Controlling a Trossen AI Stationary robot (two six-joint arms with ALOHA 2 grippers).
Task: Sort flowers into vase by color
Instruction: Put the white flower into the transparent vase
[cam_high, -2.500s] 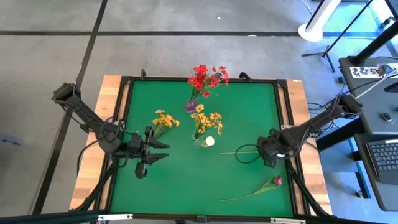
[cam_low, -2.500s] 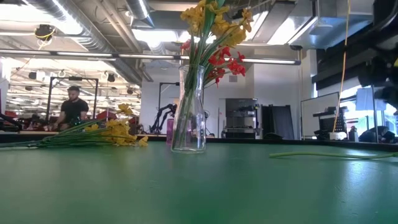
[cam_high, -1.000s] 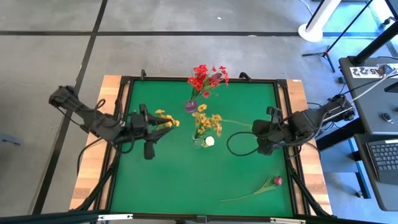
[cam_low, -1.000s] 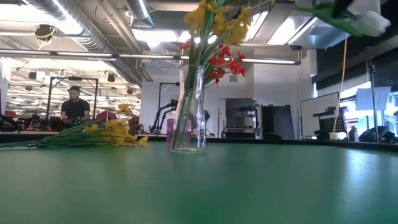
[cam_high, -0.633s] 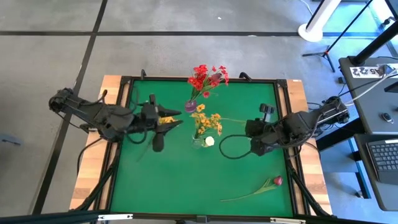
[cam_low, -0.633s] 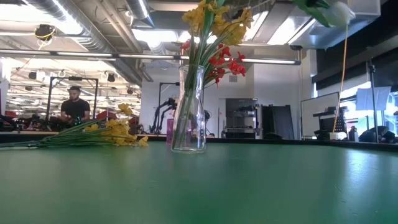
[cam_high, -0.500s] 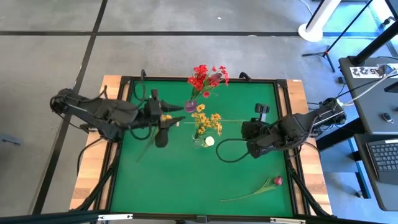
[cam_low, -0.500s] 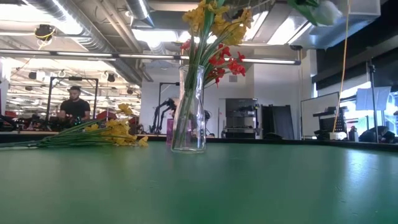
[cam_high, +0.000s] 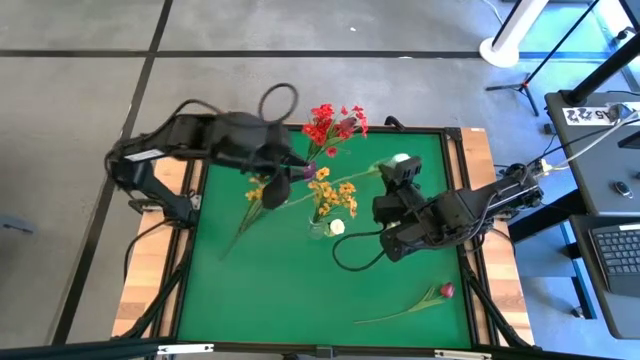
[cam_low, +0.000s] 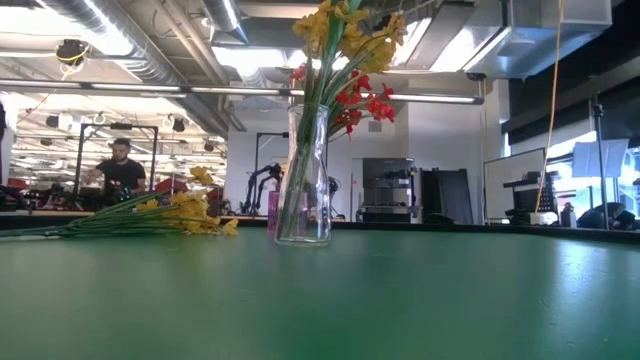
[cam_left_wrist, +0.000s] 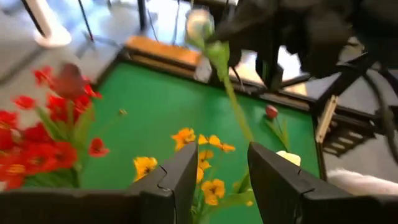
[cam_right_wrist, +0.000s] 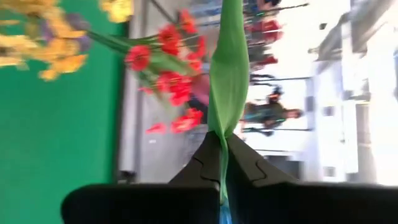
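My right gripper (cam_high: 396, 178) is raised over the table's middle right, shut on a white-budded flower (cam_high: 400, 160). The flower's green stem (cam_left_wrist: 235, 106) runs toward the vases. A clear vase (cam_high: 328, 226) holds yellow-orange flowers and a white bud, and it also shows in the low view (cam_low: 303, 180). Beyond it a purple vase (cam_high: 306, 171) holds red flowers (cam_high: 330, 124). A loose yellow-orange bunch (cam_high: 256, 190) lies flat on the green mat. My left gripper (cam_left_wrist: 222, 180) is open and raised beside the vases (cam_high: 278, 190), holding nothing. My right gripper pinches the flower's green stem and leaf (cam_right_wrist: 225, 118) between its two shut fingers, close below the white bud (cam_left_wrist: 199, 22). The fingers come from the table's right side. The flower is lifted clear of the table, with its long stem reaching out toward the vases.
A dark-red bud flower (cam_high: 444, 290) lies on the mat near the front right corner. The mat's raised black frame (cam_high: 455, 140) rims the table. In the low view, people and other rigs stand in the room behind (cam_low: 120, 170).
My left gripper has risen from the loose yellow-orange bunch and gone toward the far edge and the vases; the bunch has stayed on the mat. My right gripper has carried the white flower toward the table's left and far side.
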